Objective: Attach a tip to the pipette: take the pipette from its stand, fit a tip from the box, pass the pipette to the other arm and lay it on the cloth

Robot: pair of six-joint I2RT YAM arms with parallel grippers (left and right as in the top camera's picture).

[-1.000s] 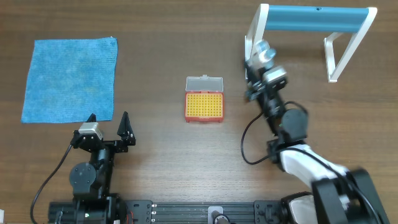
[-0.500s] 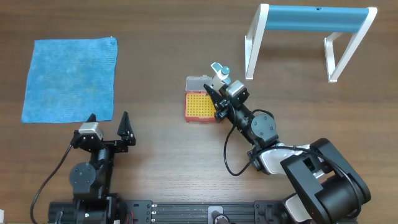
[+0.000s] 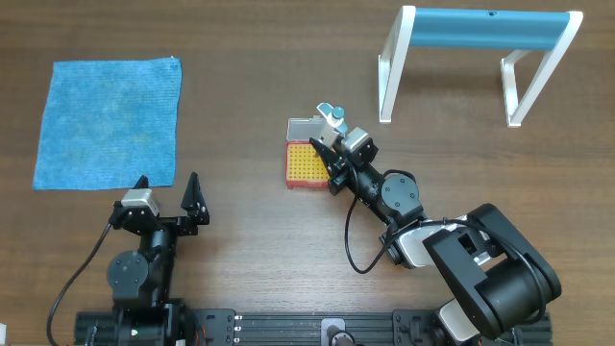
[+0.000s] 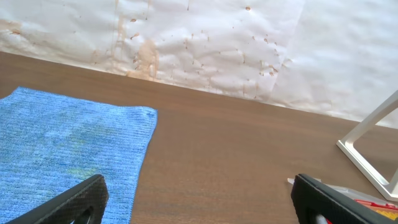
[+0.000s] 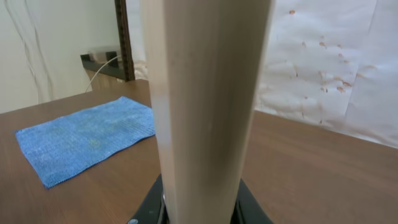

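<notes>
My right gripper (image 3: 333,146) is shut on the white pipette (image 3: 332,115), which stands upright at the right edge of the orange tip box (image 3: 309,165). The box's clear lid (image 3: 305,127) is folded back. In the right wrist view the pipette's pale barrel (image 5: 205,99) rises straight up the middle, with the blue cloth (image 5: 87,137) far behind it. The blue cloth (image 3: 108,123) lies flat at the far left of the table. My left gripper (image 3: 168,183) rests open near its base, just in front of the cloth (image 4: 62,143), with nothing between its fingers.
The white and blue pipette stand (image 3: 480,43) is at the far right, and one of its legs (image 4: 373,140) appears in the left wrist view. A black cable (image 3: 360,240) loops beside the right arm. Bare wooden table (image 3: 240,86) lies between cloth and box.
My right arm has carried the pipette from beside the stand's left leg leftward to the tip box, then shifted slightly further over it. The left arm has not moved.
</notes>
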